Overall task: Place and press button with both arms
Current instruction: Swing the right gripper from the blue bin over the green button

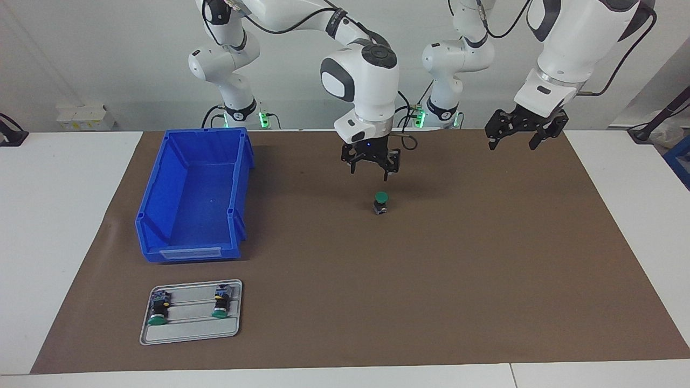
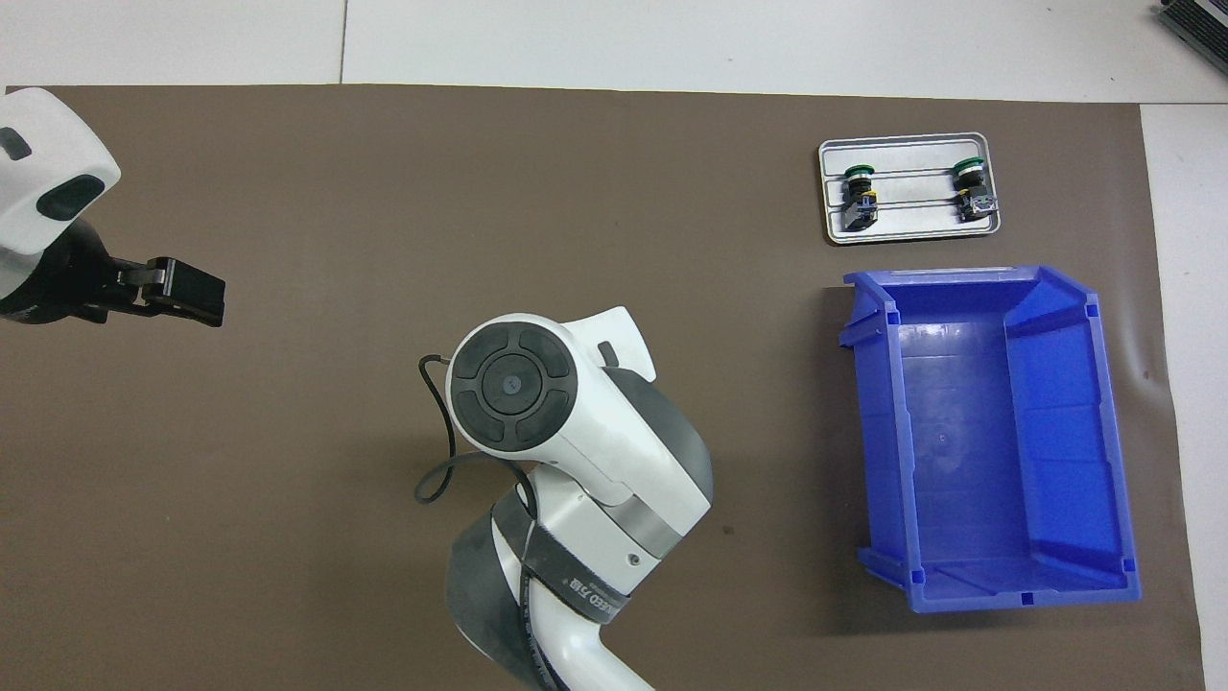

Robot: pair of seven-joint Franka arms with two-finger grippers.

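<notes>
Hanging just above the button (image 1: 381,202), your right gripper (image 1: 370,163) has fingers spread, nothing held. That button stands upright on the brown mat (image 1: 431,280) mid-bench, green cap up. Your left gripper (image 1: 519,132) waits in the air by the left arm's end, fingers apart, empty. Blue bin (image 1: 161,215) sits toward the right arm's end; at the outer corner, a grey tray (image 1: 188,331) carries two more buttons (image 1: 158,310) (image 1: 220,304).

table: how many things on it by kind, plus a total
green push-buttons: 3, one upright on the mat under the right gripper, two lying in the grey tray
grey tray: 1
blue bin: 1
brown mat: 1
total: 6
</notes>
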